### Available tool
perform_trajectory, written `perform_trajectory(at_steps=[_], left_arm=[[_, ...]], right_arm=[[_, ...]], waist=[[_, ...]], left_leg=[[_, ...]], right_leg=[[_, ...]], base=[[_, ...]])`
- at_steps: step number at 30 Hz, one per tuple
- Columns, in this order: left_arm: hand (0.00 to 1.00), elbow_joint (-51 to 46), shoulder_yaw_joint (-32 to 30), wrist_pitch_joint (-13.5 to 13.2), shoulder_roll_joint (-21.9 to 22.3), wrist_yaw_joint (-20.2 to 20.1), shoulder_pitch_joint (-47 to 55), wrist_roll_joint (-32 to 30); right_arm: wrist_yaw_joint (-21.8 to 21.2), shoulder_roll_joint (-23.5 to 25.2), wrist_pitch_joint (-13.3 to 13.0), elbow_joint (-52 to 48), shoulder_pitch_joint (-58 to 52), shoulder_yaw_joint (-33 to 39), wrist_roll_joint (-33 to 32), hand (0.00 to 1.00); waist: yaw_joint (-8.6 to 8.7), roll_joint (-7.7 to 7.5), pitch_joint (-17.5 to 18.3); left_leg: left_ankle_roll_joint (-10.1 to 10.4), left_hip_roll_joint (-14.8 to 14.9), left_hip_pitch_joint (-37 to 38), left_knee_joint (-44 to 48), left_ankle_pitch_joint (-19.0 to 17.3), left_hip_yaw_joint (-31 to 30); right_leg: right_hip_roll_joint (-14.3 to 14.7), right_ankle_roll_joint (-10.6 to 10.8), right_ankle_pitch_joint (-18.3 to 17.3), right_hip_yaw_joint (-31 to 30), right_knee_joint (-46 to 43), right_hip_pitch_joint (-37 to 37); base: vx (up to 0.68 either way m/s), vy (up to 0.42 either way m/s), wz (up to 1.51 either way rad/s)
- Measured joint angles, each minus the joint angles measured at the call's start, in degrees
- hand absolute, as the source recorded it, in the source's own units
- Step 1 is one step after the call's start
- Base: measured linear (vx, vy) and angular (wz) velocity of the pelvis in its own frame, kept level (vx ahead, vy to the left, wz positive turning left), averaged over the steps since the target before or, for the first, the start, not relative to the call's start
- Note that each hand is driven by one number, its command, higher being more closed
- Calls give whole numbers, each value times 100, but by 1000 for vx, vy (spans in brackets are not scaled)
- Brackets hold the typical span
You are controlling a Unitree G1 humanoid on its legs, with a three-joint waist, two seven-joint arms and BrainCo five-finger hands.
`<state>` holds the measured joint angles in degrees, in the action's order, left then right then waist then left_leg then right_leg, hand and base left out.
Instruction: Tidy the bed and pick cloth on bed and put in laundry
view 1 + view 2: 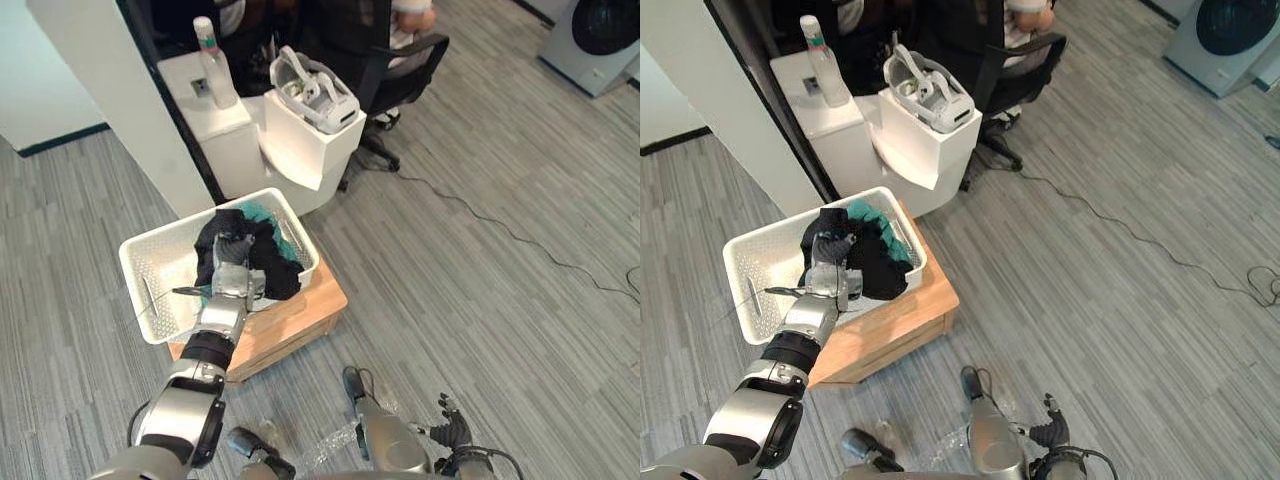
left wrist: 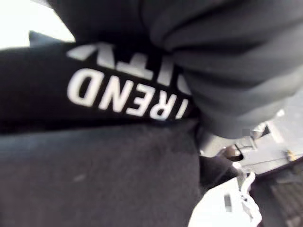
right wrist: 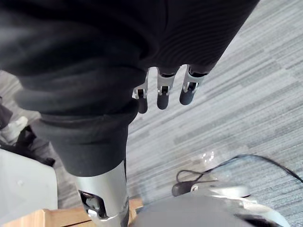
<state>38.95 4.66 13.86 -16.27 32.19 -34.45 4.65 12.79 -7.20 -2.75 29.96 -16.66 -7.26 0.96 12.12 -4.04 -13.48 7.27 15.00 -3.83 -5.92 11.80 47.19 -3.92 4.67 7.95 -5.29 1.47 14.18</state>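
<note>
**Item: black cloth** [image 1: 278,268]. We find it heaped in the white basket [image 1: 160,272], left of centre in the frame. A teal cloth [image 1: 864,212] shows at the far edge of the heap. The basket sits on a low wooden stand [image 1: 305,305].

**Left hand** [image 1: 233,278]. We see it reach in from the lower left and lie on the near side of the heap, partly sunk in it. Its wrist view has black cloth with white lettering pressed close against it. We cannot tell whether the hand grips the cloth or merely rests on it.

**Right hand** [image 3: 162,97]. It hangs low at the bottom right of the frame, well apart from the basket. Its fingers are straight and loose, and it holds nothing.

**Handling, as we judge it.** The cloth is light, soft and limp, with no fragile part. It will fold and drape over whatever lifts it, and trailing ends may catch on the basket rim. A bunched fold near the middle of the heap gives the surest hold, since an edge would let the rest drag. If the cloth is to stay where it is, we judge it needs only pressing down below the rim.

**Surroundings.**
- Spray bottle [image 1: 213,62] on a white cabinet [image 1: 215,135], upper left.
- Office chair [image 1: 400,62], upper middle.
- Washing machine [image 1: 598,40], upper right corner.
</note>
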Motion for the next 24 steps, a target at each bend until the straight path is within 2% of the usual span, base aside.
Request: perform_trajectory(at_steps=[6,11,12,14,17,19,21,24], left_arm=[[0,-4,-34,20,-391,208,-365,-228],[0,-157,-38,-350,-735,206,-493,-450],[0,-307,-53,-452,-844,197,-493,-499],[0,-547,-74,-622,-970,144,-492,-518],[0,-908,-325,-880,-1065,-187,-294,-251],[0,-1022,-481,-1031,-1117,-515,229,-16],[0,-1037,-546,-1039,-1110,-822,643,166],[0,-1287,-562,-1022,-1070,-1437,1280,207]], right_arm=[[-10,-94,-65,0,56,-78,-67,0],[-25,-94,-86,20,55,-84,-160,0],[-28,-94,-86,36,53,-85,-161,0],[-43,-95,-84,83,39,-74,-160,0],[-67,-101,-82,149,43,-51,-148,0],[-95,-116,-54,327,34,-39,-130,0],[-168,-118,-31,443,23,6,-79,0],[-200,-123,82,531,-25,65,-10,0]], waist=[[-62,-1,-81],[-95,12,-89],[-106,14,-88],[-169,20,-84],[-214,60,-60],[-220,149,220],[-228,216,412],[-366,268,573]], left_leg=[[-4,-1,-37,0,4,-124],[-3,7,122,-1,1,-239],[-2,12,177,-2,1,-282],[4,21,279,-4,-5,-349],[20,23,468,-7,-30,-497],[4,25,479,-8,-45,-568],[0,23,509,-8,-46,-646],[45,24,665,-8,-95,-691]], right_leg=[[-18,-53,-3,108,-3,-40],[-33,-90,-84,280,1,-278],[-36,-42,-141,323,0,-359],[-36,-55,-193,379,2,-509],[-51,-38,-304,539,7,-809],[-58,-55,-331,586,32,-882],[-70,-56,-316,677,67,-986],[-74,-75,-352,716,82,-1190]], base=[[-16,3,10],[-35,-1,11],[-36,-14,16],[-25,-13,17],[-2,-18,23],[22,-24,16],[49,-31,18],[30,-19,12]])
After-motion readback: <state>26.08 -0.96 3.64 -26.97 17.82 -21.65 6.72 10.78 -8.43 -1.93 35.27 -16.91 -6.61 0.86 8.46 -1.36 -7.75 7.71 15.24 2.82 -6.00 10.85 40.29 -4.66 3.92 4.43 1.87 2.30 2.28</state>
